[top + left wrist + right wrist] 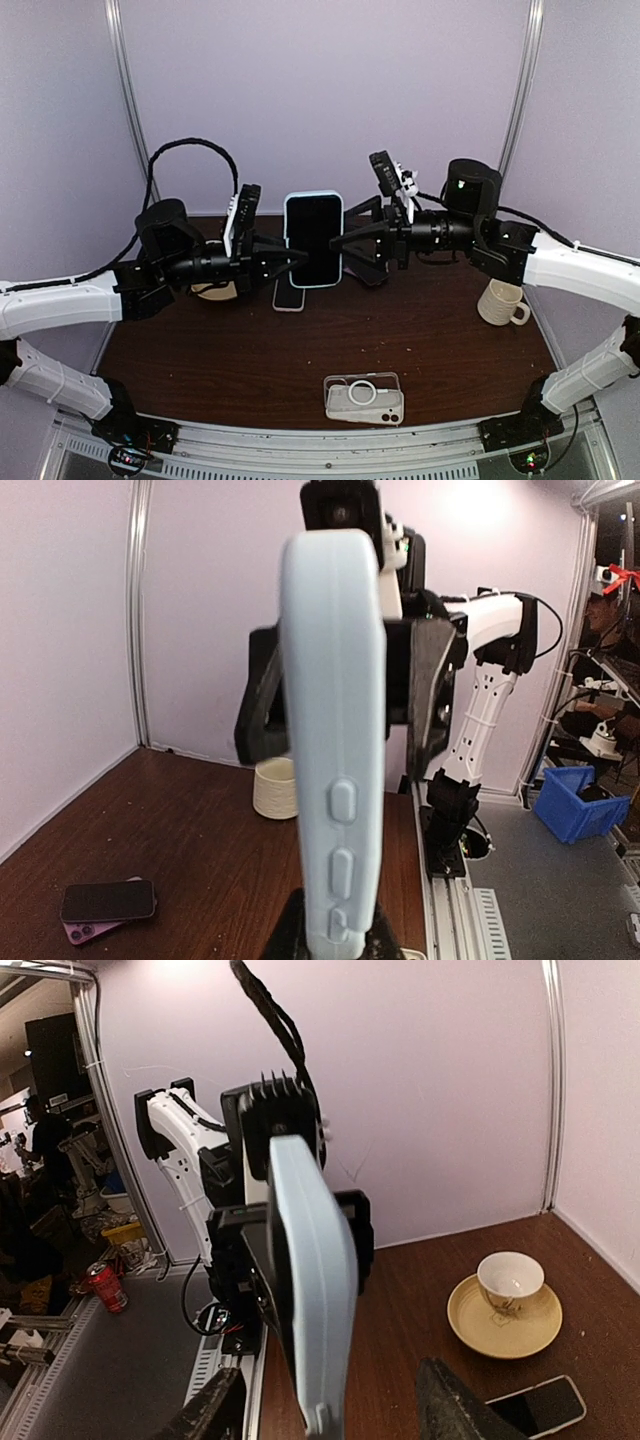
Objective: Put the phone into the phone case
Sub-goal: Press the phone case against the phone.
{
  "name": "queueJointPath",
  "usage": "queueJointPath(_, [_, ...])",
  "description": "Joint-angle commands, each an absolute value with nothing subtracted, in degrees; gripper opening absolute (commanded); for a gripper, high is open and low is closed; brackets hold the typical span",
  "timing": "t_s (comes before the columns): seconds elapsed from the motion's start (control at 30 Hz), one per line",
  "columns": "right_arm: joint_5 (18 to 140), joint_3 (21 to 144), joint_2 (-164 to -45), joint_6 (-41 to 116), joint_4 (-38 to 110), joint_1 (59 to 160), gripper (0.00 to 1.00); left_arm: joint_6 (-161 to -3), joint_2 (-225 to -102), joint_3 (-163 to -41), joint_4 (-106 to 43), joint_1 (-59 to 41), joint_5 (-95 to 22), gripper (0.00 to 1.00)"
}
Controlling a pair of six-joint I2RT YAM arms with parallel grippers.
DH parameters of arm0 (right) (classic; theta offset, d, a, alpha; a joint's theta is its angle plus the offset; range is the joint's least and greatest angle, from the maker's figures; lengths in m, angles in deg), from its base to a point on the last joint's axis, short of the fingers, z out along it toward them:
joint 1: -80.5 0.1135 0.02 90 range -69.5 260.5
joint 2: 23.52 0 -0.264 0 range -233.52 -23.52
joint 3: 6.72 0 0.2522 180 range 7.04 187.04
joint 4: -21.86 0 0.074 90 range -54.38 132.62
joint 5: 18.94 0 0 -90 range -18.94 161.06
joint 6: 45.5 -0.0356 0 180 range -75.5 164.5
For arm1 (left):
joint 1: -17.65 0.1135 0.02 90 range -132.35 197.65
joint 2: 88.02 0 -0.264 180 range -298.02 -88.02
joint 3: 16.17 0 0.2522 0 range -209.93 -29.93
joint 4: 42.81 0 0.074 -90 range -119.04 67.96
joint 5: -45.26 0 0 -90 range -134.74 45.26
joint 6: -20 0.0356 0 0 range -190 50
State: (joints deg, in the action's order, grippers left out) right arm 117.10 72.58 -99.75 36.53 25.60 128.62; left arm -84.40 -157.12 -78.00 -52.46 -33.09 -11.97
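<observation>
The phone [313, 240], black screen towards the top camera, sits inside the light blue phone case [313, 196], held upright above the table between the two arms. My left gripper [299, 256] is shut on the case's left edge. In the left wrist view that buttoned edge of the phone case [335, 780] rises from the left gripper [332, 942]. My right gripper [341, 243] stands open at the case's right edge. In the right wrist view its fingers [455, 1410] are spread wide on either side of the phone case [315, 1290], apart from it.
A second phone [289, 296] lies on the table under the held one. A clear case [365, 398] with a white ring lies near the front edge. A cream mug [500, 302] stands at the right. A cup on a saucer [505, 1305] sits by the left arm.
</observation>
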Motion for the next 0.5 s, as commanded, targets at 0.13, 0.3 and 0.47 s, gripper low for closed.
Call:
queueJointPath(0.13, [118.3, 64.4, -101.2, 33.1, 21.6, 128.4, 0.59, -91.7, -157.8, -80.1, -67.5, -33.2, -10.9, 0.00])
queueJointPath(0.3, [119.2, 63.6, -101.4, 32.1, 17.3, 128.4, 0.39, -93.0, -158.8, -79.8, -68.4, -33.2, -9.5, 0.00])
queueJointPath(0.47, [121.7, 64.1, -101.5, 32.7, 16.3, 128.4, 0.48, -93.0, -158.9, -79.4, -68.0, -33.2, -8.8, 0.00])
